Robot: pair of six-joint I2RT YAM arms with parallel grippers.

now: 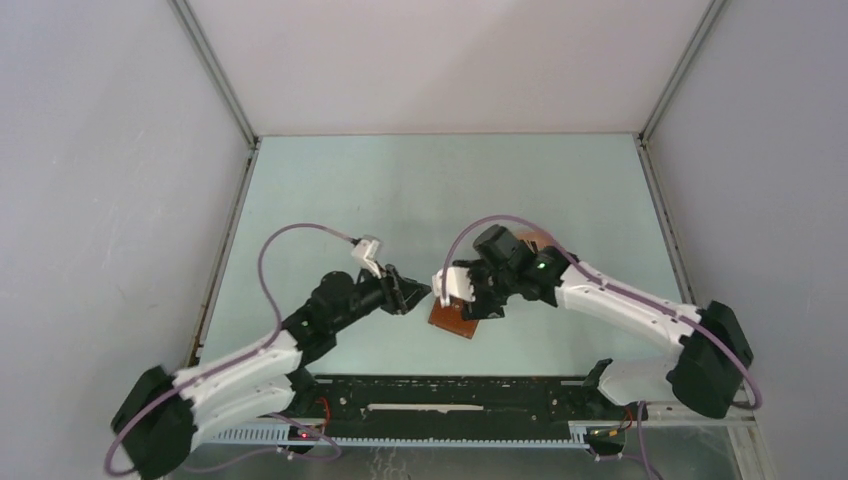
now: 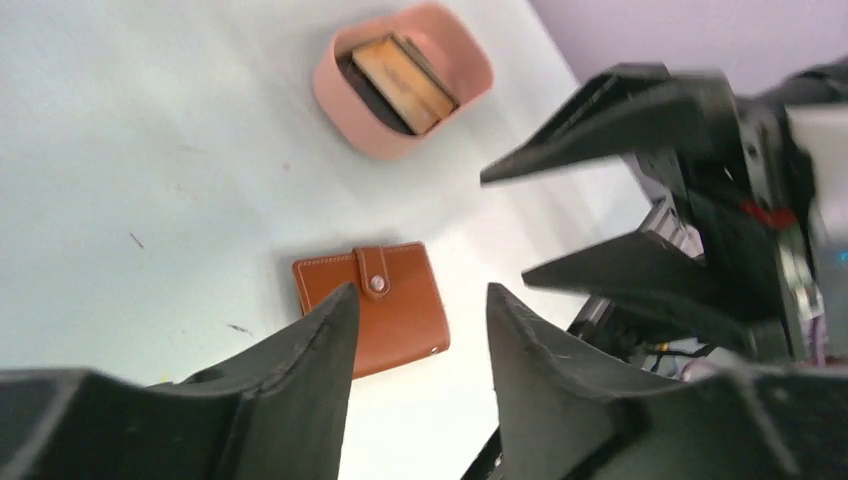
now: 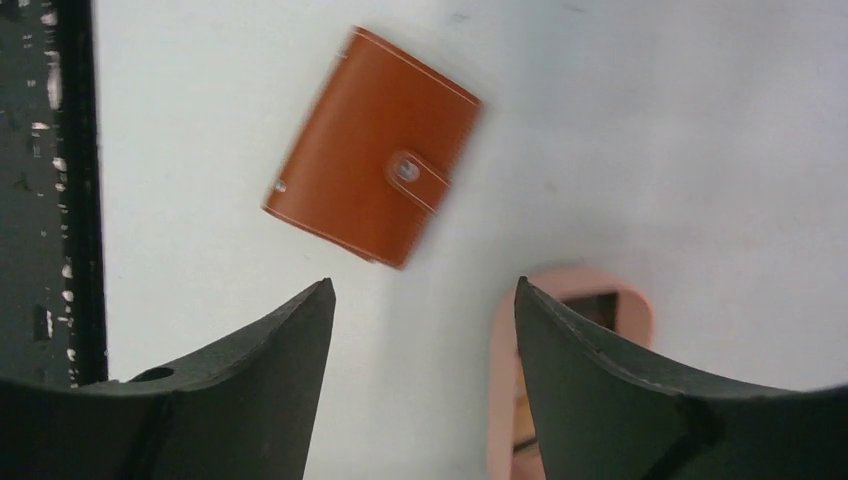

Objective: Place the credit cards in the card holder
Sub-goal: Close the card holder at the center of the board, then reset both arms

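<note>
Pale green table (image 1: 450, 180), walled in grey: nearest the arm bases lies the card holder (image 2: 400, 310), flat and snapped shut. Over it the left claw (image 2: 420, 300) and right claw (image 3: 420, 290) face each other, both parted (nothing between their fingers). Farther off, the credit cards (image 2: 405, 85) sit in a pink tray (image 2: 385, 140).

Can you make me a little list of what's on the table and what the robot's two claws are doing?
Card holder: small reddish-brown leather wallet, closed, tab snapped, lying flat on the pale table
Tray: pink oval tray, apart from the wallet
Cards: thin plastic credit cards inside the tray, a yellow-orange one on top
Left claw: open, empty, above the wallet
Right claw: open, empty, above the wallet
Job: tray cards not yet in the wallet
</note>
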